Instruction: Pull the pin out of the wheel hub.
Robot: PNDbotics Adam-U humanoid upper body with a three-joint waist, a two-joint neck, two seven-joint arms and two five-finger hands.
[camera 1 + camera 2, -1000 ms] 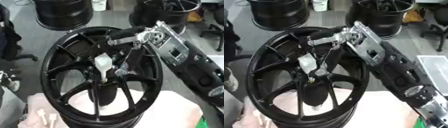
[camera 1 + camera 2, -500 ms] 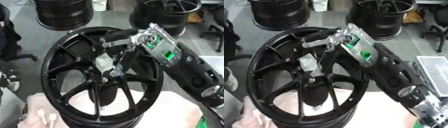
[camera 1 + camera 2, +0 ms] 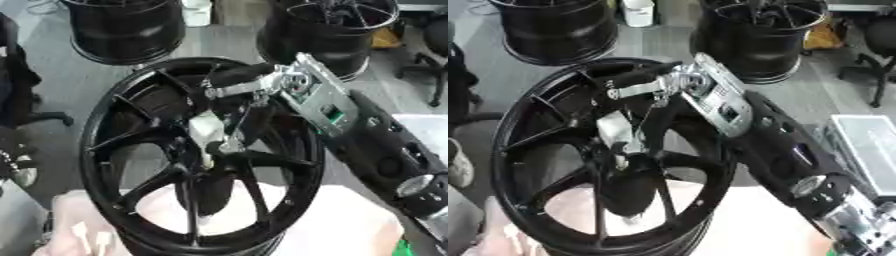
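A black spoked wheel hub (image 3: pixel 122 120) lies flat in front of me on a pinkish cloth (image 3: pixel 337 220). A whitish pin (image 3: pixel 204 131) stands in a bolt hole at the near side of the hub's centre, among the spokes. My right arm comes in from the lower right and its hand (image 3: pixel 254 85) hangs over the hub's centre. Its fingers (image 3: pixel 234 142) reach down beside the pin and curl against it, with the thumb on the other side. The pin's lower end is hidden in the hole. My left hand shows in neither view.
Two more black wheel rims (image 3: pixel 127 30) (image 3: pixel 328 27) stand on the floor behind the hub, with a white container (image 3: pixel 197 10) between them. A silver case (image 3: pixel 872 145) lies at the right. An office chair (image 3: pixel 433 45) stands at the far right.
The right wrist has rolled, turning its silver plate and green board upward. The hand stays over the hub's centre and the pin has not visibly risen.
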